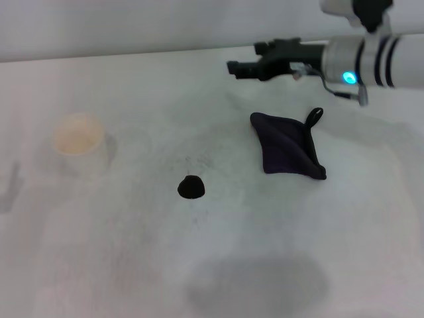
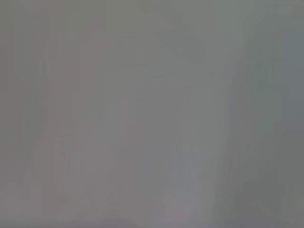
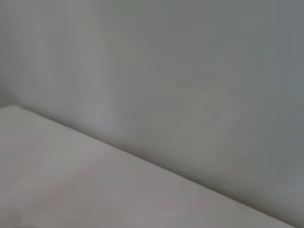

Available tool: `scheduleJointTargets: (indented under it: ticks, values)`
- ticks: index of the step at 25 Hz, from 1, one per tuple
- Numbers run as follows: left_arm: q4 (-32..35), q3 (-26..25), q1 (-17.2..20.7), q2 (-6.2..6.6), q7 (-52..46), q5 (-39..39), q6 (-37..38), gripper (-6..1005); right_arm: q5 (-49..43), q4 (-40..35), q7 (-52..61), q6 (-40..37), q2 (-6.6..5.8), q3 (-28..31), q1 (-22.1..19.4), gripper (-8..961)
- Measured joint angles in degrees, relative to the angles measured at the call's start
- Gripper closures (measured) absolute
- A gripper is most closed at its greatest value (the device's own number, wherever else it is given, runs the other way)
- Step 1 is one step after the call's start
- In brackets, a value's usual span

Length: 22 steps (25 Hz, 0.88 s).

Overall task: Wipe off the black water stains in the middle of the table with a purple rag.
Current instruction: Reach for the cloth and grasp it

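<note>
The purple rag (image 1: 287,146) lies flat on the table (image 1: 318,238), right of centre, with its black loop (image 1: 314,116) at the far corner. The black water stain (image 1: 191,187) is a small round blob near the middle, left of the rag and nearer to me. My right gripper (image 1: 242,58) is in the air over the far side of the table, beyond the rag, pointing left, apart from the cloth and holding nothing. My left gripper is not in view. The wrist views show only blank grey surface.
A pale cream cup (image 1: 79,135) stands on the left side of the table. A soft grey shadow (image 1: 258,281) lies on the near part of the tabletop. The table's far edge (image 1: 132,54) meets a plain wall.
</note>
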Motion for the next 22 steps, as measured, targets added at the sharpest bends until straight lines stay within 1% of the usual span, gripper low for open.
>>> scheduleJointTargets:
  ticks: [1,3,5,8,10,14,22]
  values:
    - [0.0,0.0,0.0,0.01,0.0,-0.6,0.1,108,-3.4,-3.1,5.1,0.0,-0.07,-1.6,-0.1,112]
    - [0.0,0.0,0.0,0.01,0.0,-1.5,0.4,108,-11.3,-8.6,14.6,0.2,-0.03,-2.8,-0.4,112]
    - [0.3,0.0,0.0,0.02,0.0,-1.9,0.9,108,-23.2,-15.1,25.7,2.0,0.28,-3.5,-0.9,112]
    - [1.3,0.0,0.0,0.01,0.0,-2.0,2.1,108,-32.9,-21.9,34.9,5.6,0.46,-5.0,-1.6,112]
    - [1.9,0.0,0.2,0.01,0.0,-2.1,2.6,108,-34.6,-25.1,36.9,8.4,0.46,-5.7,-2.1,112]
    - [2.1,0.0,0.3,0.01,0.0,-3.5,2.9,108,-35.0,-28.9,40.2,13.6,0.36,-6.3,-3.2,112]
    - [2.3,0.0,-0.1,0.01,0.0,-5.1,2.9,108,-42.4,-30.4,48.3,22.9,0.5,-6.7,-4.1,112]
